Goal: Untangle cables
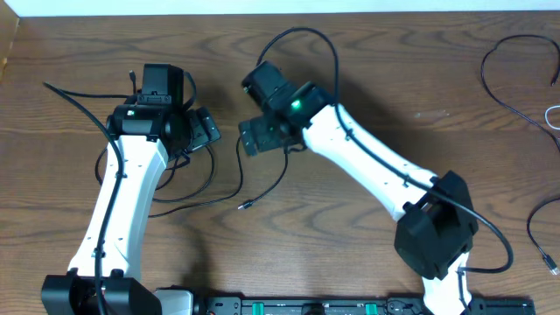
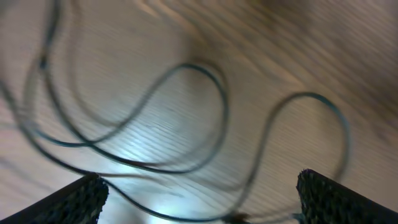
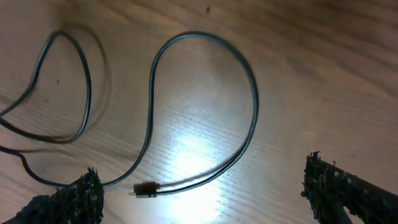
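Cables lie on the wooden desk (image 1: 394, 79) in two groups, well apart. Near the middle, thin black cables (image 1: 213, 203) curl in loose loops beside and partly under the left arm, and one of them ends in a small plug (image 1: 244, 207) lying flat on the wood between the two arms. At the far right edge sit another black loop (image 1: 507, 83), a short stretch of white cable (image 1: 554, 118) and a further black cable (image 1: 535, 229), none of them near either arm. The left fingers (image 1: 201, 131) hang over the middle loops, spread wide with nothing between them; the left wrist view is blurred but shows curves of cable on the desk below the gap. The right fingers (image 1: 262, 136) are likewise spread wide and hold nothing; the right wrist view shows a rounded loop and the plug resting on the desk under them, untouched.
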Motion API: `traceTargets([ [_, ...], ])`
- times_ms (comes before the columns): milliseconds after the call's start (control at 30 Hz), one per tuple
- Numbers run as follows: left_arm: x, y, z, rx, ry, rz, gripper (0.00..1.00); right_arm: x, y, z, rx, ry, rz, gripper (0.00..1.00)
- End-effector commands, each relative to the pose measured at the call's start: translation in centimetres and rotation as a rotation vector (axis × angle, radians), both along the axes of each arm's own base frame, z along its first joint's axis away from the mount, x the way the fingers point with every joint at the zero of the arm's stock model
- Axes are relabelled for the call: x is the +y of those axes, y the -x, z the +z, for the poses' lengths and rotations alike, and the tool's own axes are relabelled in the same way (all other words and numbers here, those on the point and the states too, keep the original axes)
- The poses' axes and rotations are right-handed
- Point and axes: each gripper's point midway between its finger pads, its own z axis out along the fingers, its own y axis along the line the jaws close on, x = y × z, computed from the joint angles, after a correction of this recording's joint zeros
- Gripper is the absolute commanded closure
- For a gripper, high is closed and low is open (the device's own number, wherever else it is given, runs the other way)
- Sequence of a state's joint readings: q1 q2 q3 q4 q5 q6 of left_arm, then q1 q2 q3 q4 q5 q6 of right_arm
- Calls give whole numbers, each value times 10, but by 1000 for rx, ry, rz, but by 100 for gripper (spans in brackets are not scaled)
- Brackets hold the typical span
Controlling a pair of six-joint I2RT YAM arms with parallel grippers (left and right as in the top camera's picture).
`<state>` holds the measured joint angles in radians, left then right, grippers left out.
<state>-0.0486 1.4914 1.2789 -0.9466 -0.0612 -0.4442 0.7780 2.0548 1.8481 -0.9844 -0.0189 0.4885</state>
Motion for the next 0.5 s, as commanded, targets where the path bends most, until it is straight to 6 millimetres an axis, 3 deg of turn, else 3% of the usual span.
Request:
traceTargets([
  [0,36,5,3,19,-194,62,2,3,5,-3,-40,50,-26,1],
  [467,115,32,4,70,-246,320,2,14,21,-5,-37,57,-80,1],
])
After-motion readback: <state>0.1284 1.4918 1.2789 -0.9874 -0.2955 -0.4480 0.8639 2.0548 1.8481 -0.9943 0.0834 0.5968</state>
